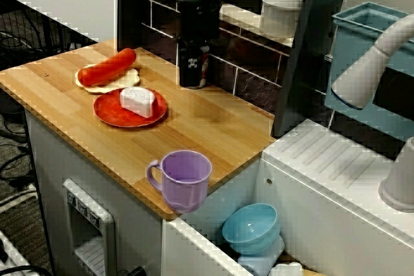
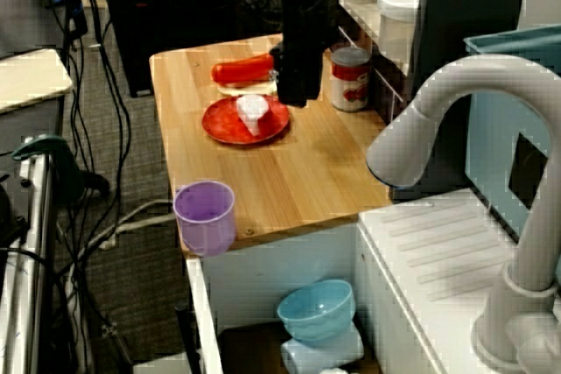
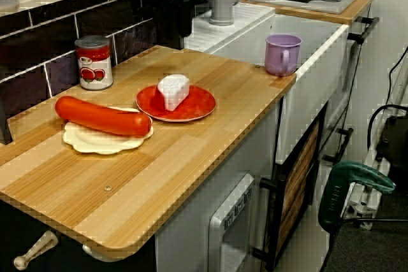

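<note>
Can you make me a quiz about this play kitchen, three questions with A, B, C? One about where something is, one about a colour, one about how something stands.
1. Where is the purple mug?
A) at the edge of the wooden counter
B) on the shelf
C) in the sink

2. What colour is the plate under the white wedge?
A) blue
B) red
C) green

3. How is the tomato can standing?
A) on its side
B) upside down
C) upright

Answers:
1 A, it sits at the corner above the blue bowl.
2 B, red shows around the wedge.
3 C, its lid faces up.
</note>
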Robot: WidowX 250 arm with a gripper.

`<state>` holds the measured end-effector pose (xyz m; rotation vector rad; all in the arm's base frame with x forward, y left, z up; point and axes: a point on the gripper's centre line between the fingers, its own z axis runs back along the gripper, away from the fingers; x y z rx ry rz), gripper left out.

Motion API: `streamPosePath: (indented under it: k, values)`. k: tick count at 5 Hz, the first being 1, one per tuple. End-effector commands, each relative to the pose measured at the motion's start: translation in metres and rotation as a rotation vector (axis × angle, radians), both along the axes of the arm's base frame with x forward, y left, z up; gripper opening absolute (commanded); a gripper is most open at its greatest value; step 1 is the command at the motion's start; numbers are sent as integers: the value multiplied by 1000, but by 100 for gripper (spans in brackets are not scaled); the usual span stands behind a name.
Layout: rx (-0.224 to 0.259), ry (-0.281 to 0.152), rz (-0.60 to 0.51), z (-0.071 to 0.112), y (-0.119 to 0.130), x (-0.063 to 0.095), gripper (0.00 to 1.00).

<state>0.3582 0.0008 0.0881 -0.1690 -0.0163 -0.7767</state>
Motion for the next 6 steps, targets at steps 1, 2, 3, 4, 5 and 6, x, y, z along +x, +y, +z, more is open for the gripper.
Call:
streamPosePath:
  k: [1, 2, 3, 4, 5, 6]
  values:
    - [-2, -53, -160, 45, 2, -10, 0]
    - [14, -80, -186, 51, 15, -23, 20]
    - [63, -87, -232, 47, 32, -26, 100]
    - [93, -70, -348, 41, 44, -25, 100]
    - [88, -91, -465, 37, 49, -26, 100]
    - [112, -61, -713, 24, 48, -26, 100]
